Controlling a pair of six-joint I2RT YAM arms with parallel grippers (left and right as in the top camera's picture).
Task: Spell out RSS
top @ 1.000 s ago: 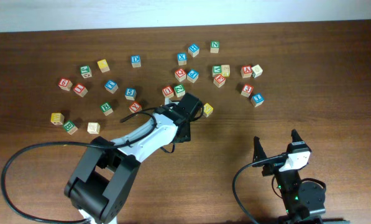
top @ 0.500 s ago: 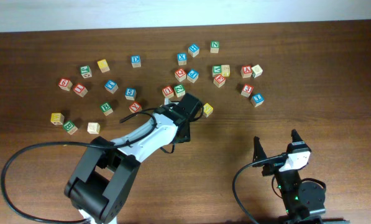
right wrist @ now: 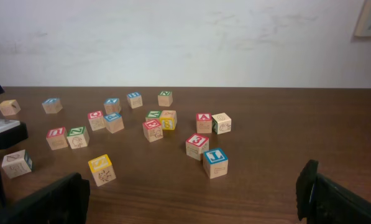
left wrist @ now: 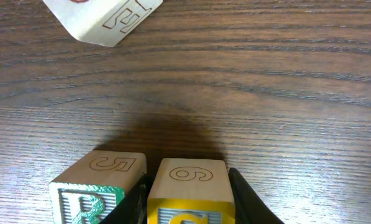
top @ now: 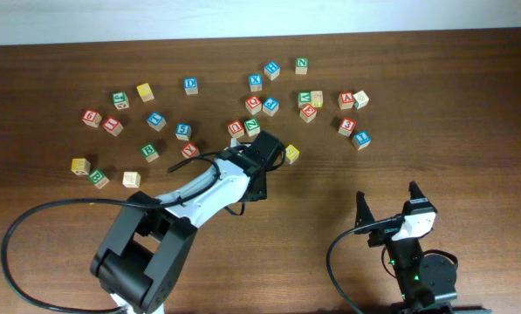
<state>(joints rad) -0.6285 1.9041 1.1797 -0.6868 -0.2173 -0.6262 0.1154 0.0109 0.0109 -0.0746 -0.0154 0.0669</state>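
Left gripper point(left wrist: 187, 193): you see it low over the counter point(left wrist: 278, 93), near the middle in your overhead view, with one dark jaw on each side of the yellow cube.
Left jaws: you cannot tell whether they clench the yellow cube or have let it go. They sit close against its sides, and the cube rests on the counter.
Yellow cube point(left wrist: 190, 179): upright, with an outlined 6 on one side and a yellow frame on top. Its letter is cut off at the bottom edge of your wrist view.
R cube point(left wrist: 98, 186): just beside the yellow cube, on its left in your wrist view, with one jaw between them. It has an outlined 5 on one side and a green R on top.
Tilted cube point(left wrist: 104, 18): top left of your left wrist view, apart from the pair.
Other cubes point(top: 190, 85): scattered over the far half of the counter.
Loose yellow-framed cube point(top: 291, 153): just beside the left gripper's head; its letter is too small to read.
Right gripper point(right wrist: 191, 202): jaws spread wide with nothing between them, at the near right of the counter, well apart from the cubes.
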